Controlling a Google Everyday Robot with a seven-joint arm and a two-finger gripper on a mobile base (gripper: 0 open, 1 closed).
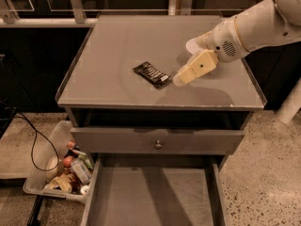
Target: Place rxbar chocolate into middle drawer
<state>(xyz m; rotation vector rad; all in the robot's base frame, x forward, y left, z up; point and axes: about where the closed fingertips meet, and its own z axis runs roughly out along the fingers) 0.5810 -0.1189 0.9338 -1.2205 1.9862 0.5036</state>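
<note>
The rxbar chocolate point(151, 74), a small black wrapper with white lettering, lies flat near the middle of the grey cabinet top point(113, 55). My gripper point(180, 79) hangs well above the top, right beside the bar's right end, with the white arm reaching in from the upper right. The middle drawer point(155, 199) is pulled out at the bottom of the view, and its bare grey floor shows. A white bowl point(192, 44) is mostly hidden behind my arm.
A grey drawer with a small round knob point(158, 145) sits slightly out, above the open drawer. A clear bin point(52, 140) of assorted items stands on the floor at the left, with a black cable point(32, 142) beside it.
</note>
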